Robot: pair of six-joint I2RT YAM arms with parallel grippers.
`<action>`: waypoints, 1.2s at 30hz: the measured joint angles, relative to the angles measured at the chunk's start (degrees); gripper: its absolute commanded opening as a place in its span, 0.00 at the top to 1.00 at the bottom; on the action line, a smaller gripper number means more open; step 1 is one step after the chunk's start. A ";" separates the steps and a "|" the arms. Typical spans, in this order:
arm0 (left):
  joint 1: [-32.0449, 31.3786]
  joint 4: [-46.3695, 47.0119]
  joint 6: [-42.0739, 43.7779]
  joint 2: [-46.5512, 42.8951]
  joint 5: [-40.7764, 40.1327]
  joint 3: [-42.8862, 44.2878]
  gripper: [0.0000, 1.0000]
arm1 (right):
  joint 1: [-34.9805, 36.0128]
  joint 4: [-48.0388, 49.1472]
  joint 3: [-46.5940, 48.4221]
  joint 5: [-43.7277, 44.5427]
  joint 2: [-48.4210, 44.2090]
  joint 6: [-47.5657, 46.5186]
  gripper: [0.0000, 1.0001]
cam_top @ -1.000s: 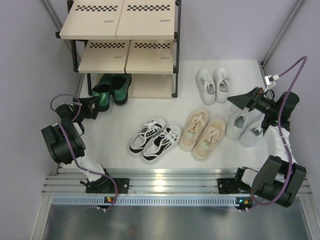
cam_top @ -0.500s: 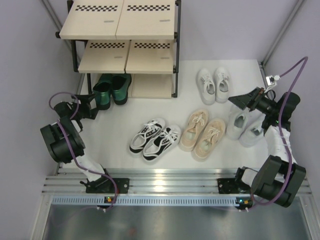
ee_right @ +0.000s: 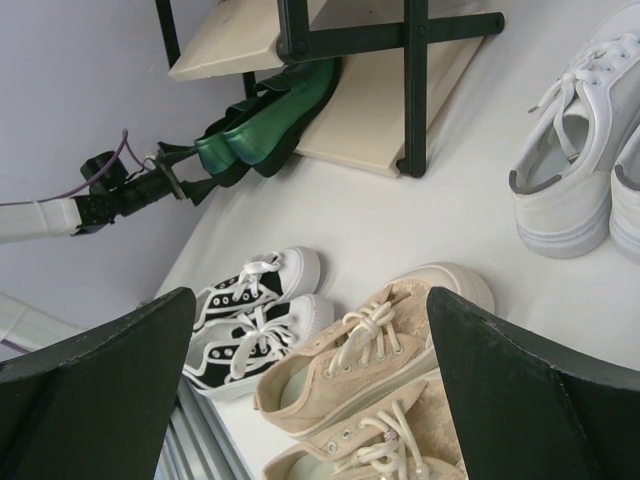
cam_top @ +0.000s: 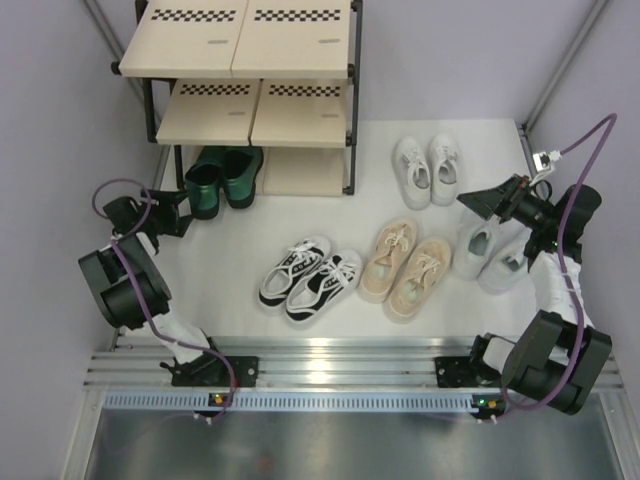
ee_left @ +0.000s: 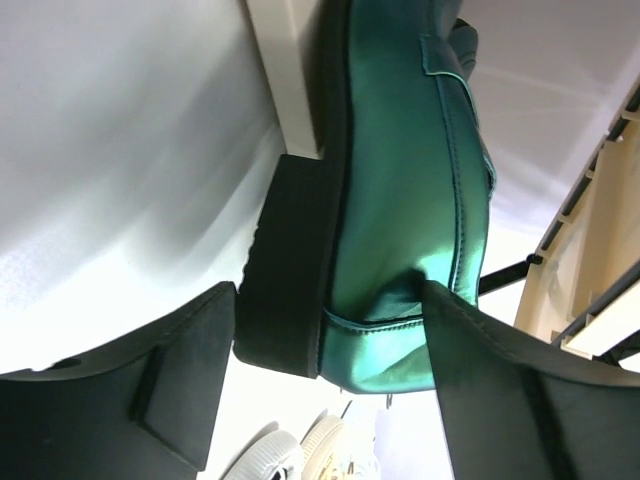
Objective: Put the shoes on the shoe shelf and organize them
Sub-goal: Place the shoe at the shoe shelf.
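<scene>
The shoe shelf (cam_top: 250, 60) stands at the back left. The dark green shoes (cam_top: 222, 172) lie side by side on its bottom board, heels sticking out. My left gripper (cam_top: 184, 205) is closing on the heel of the left green shoe (ee_left: 410, 180), one finger on each side (ee_left: 330, 340). My right gripper (cam_top: 482, 200) is open and empty, held above the larger white/pale grey sneakers (cam_top: 490, 250). The black-and-white sneakers (cam_top: 308, 275), the beige sneakers (cam_top: 405, 268) and the small white sneakers (cam_top: 428, 168) stand on the floor.
The shelf's two upper boards hold nothing. The right wrist view (ee_right: 310, 400) shows the beige sneakers (ee_right: 370, 350), the black-and-white sneakers (ee_right: 255, 320), the green shoes (ee_right: 265, 125) and a shelf post (ee_right: 415, 90). Grey walls close in left and right.
The left green shoe still sticks out slightly further than its partner. My left arm's elbow has shifted slightly left. The right arm has not moved.
</scene>
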 measured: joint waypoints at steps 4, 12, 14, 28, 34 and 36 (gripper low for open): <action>0.00 -0.09 -0.26 2.60 0.50 1.97 0.28 | -0.09 0.00 0.00 0.07 0.00 -0.13 0.00; -0.90 0.15 -1.51 5.01 -0.20 5.25 0.40 | -0.11 -0.79 0.00 0.11 0.00 -0.61 0.01; -1.25 0.85 -2.16 5.25 -0.22 5.25 0.54 | -0.22 -0.85 0.00 0.11 0.00 -0.74 0.01; -1.40 9.51 -5.33 8.50 0.96 4.42 0.92 | -0.48 -0.90 0.00 0.15 0.00 -0.79 0.01; -2.01 10.80 -5.27 9.11 -0.02 4.46 0.71 | -0.48 -0.90 0.00 0.15 0.02 -0.81 0.01; -2.71 10.97 -5.27 9.25 -0.81 4.57 0.65 | -0.48 -0.92 0.00 0.17 0.02 -0.85 0.01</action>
